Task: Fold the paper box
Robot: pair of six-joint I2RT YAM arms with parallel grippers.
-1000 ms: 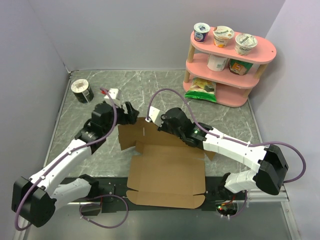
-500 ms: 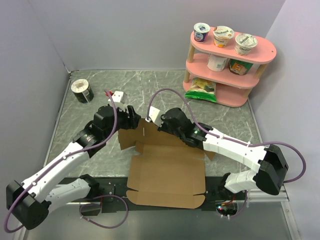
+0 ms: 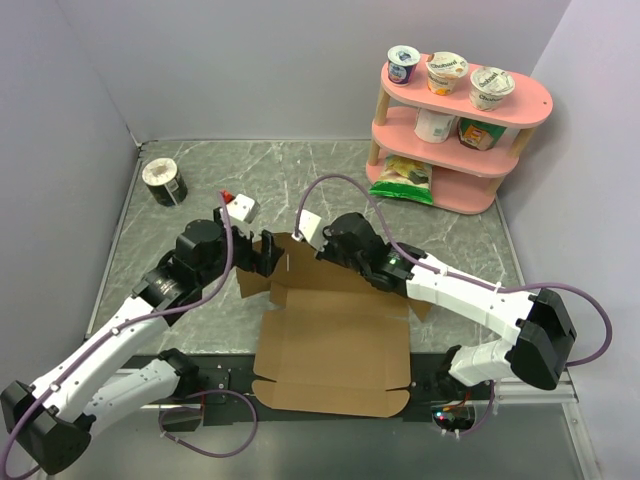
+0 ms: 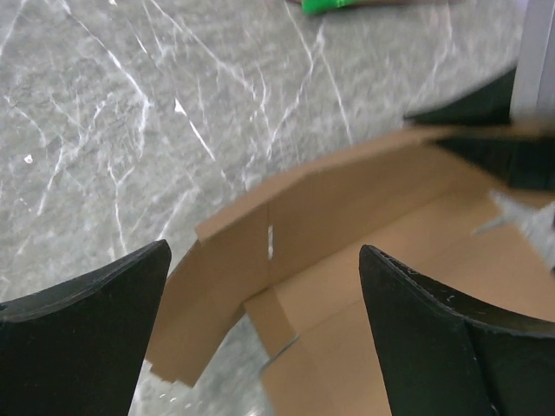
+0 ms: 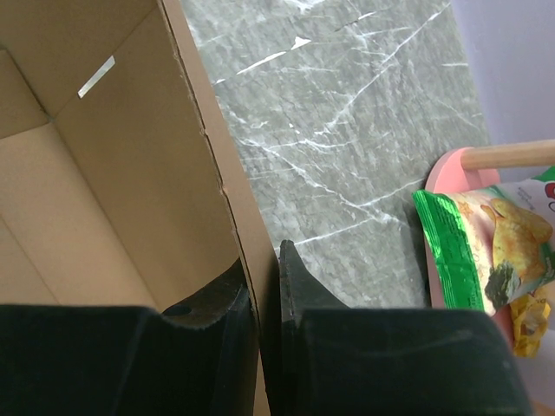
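Top external: brown paper box lies opened out mid-surface, its near edge over the arm bases and its rear wall raised. Right claw is pinching that rear wall's top edge, one finger on each side. Left claw is spread wide at the box's left rear corner flap; contact unclear.
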